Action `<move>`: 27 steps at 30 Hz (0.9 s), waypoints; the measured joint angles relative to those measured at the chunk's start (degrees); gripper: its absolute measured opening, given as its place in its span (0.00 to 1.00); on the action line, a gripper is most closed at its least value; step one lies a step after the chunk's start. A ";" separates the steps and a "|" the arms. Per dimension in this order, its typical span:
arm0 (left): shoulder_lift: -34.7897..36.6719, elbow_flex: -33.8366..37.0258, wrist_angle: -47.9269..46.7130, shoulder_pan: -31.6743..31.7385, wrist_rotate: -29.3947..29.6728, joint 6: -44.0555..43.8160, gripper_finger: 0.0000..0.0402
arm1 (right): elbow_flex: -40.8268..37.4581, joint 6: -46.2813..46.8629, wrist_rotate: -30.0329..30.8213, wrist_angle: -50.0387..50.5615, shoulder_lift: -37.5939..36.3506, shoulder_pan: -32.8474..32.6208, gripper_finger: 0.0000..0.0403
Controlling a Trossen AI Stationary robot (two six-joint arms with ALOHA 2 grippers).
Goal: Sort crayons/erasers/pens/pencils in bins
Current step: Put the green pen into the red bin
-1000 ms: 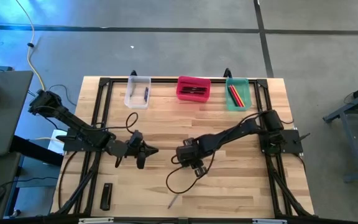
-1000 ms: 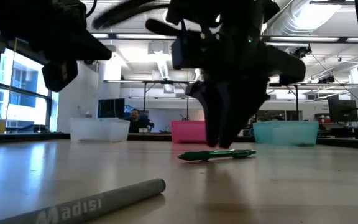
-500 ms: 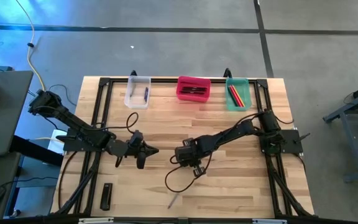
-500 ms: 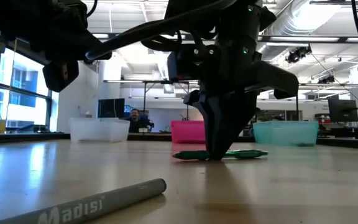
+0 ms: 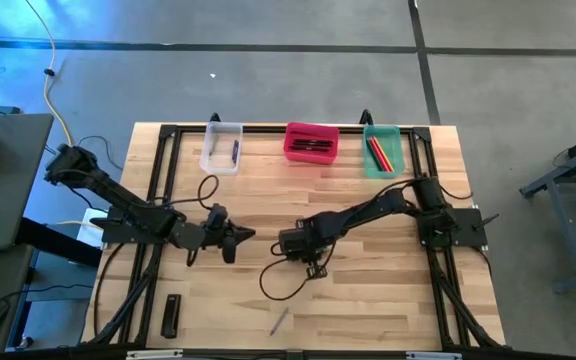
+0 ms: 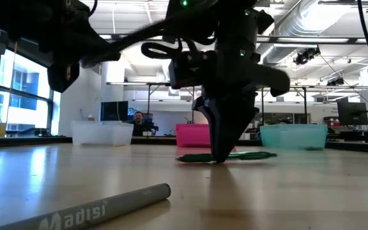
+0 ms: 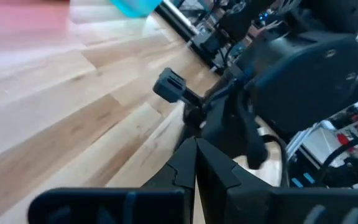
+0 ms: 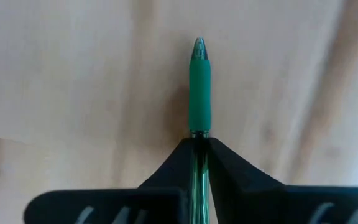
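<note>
On table point(image 5: 368, 300) — right end effector point(image 8: 199, 146) pinching green pen point(image 8: 199, 84)

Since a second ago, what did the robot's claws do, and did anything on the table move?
The right claw came down over the green pen and closed on it; the pen lies on the table, turned a little from before. The right arm slid slightly toward the left arm. The left claw stayed shut and empty, barely moving. The three bins, the grey pencil and the black bar stayed put.
</note>
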State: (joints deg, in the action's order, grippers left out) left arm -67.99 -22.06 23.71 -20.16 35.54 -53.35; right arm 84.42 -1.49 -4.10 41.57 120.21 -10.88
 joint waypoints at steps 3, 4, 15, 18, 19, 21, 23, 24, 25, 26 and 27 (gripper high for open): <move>0.96 0.00 0.06 0.00 1.31 1.18 0.00 | 0.80 -0.75 1.31 1.28 -0.78 0.93 0.04; 1.58 0.00 -0.08 0.00 1.71 1.79 0.00 | 1.20 -0.92 1.33 1.93 -1.44 1.39 0.04; 9.15 -0.02 -0.48 0.02 6.01 10.64 0.00 | 1.66 -1.52 1.09 5.62 -14.06 9.92 0.04; 9.88 -0.02 -0.49 0.01 7.14 10.63 0.00 | 1.68 -1.56 2.38 5.41 -17.59 14.12 0.04; 9.95 -0.02 -0.42 0.00 7.27 10.63 0.00 | 1.73 -1.92 3.55 5.36 -18.58 15.69 0.04; 9.95 -0.02 -0.36 0.00 7.37 10.48 0.00 | 1.75 -3.30 6.47 5.18 -19.99 19.18 0.04; 9.95 -0.02 -0.34 0.00 7.39 10.26 0.00 | 1.75 -4.84 8.80 4.45 -20.64 22.79 0.04; 9.95 -0.02 -0.35 0.00 7.49 10.24 0.00 | 1.75 -5.57 9.57 4.22 -20.80 24.70 0.04; 9.91 -0.02 -0.36 0.00 7.80 10.21 0.00 | 1.75 -6.51 10.00 3.70 -20.82 26.69 0.04; 9.88 -0.02 -0.35 0.00 8.27 10.20 0.00 | 1.75 -7.68 10.05 2.96 -20.82 28.61 0.04; 9.88 -0.02 -0.35 0.00 8.81 10.14 0.00 | 1.75 -8.81 10.05 2.09 -20.60 30.48 0.04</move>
State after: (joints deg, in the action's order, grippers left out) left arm -58.11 -22.09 23.36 -20.16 44.35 -43.21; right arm 86.17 -10.30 5.96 43.65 99.61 19.60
